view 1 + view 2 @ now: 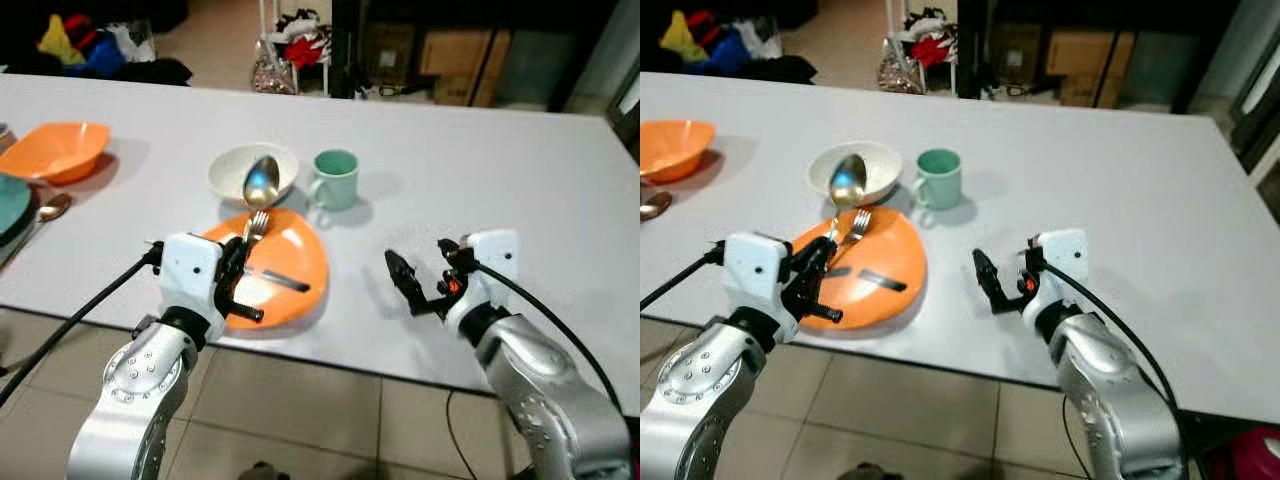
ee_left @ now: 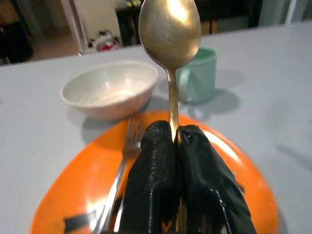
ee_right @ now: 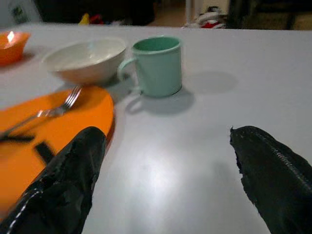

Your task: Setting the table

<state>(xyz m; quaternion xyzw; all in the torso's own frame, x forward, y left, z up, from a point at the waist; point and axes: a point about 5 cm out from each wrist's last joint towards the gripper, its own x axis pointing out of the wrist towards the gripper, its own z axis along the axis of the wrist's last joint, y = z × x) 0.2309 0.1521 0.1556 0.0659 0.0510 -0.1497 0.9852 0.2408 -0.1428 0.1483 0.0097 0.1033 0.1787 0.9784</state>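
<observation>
Left gripper (image 1: 243, 285) fingers pinch the spoon (image 2: 169, 36) low on its handle above the orange plate (image 1: 300, 262) near the surface's front edge. Rigid, slick, light metal; liable to pivot. Right gripper (image 1: 412, 285) fingers spread, empty.

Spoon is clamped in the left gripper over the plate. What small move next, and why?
Probably ease the left gripper toward the bare table beside the orange plate and lower the spoon there. Its handle is pinched upright, bowl up in front of the white bowl, and the fork already lies on the plate.
</observation>
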